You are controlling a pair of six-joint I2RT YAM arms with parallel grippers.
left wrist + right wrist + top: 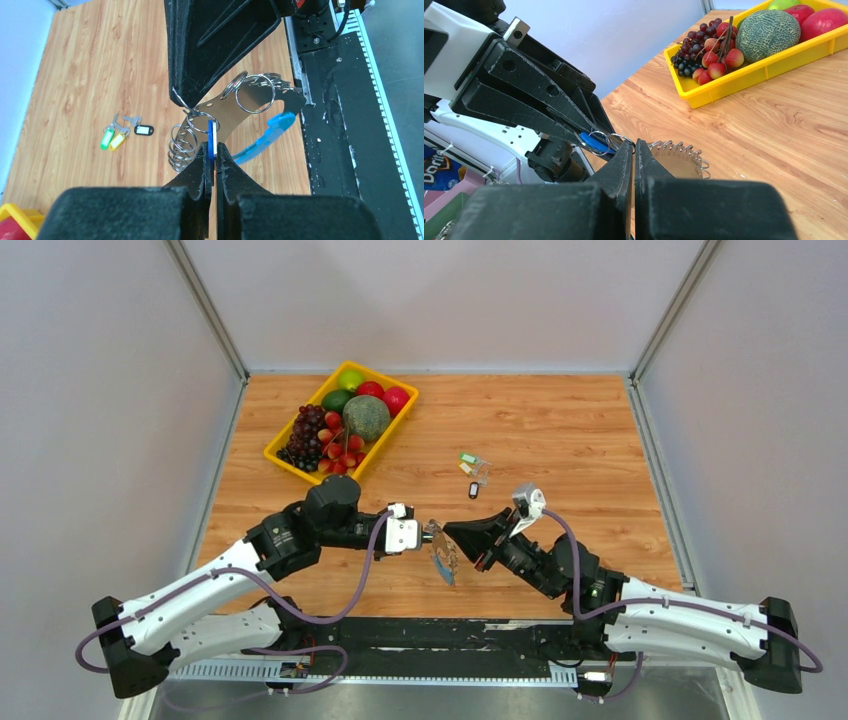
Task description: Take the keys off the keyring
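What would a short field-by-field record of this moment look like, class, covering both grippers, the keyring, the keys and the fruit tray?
Left gripper: shut on the blue tag
Right gripper: shut on the keyring
Keyring position: held above the table, between the two grippers
Keys off the ring: green tag, yellow tag and black tag, lying together on the table
Fruit tray: far-left part of the table, away from both arms

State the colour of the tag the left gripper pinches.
Blue: the key tag shows best in the left wrist view.
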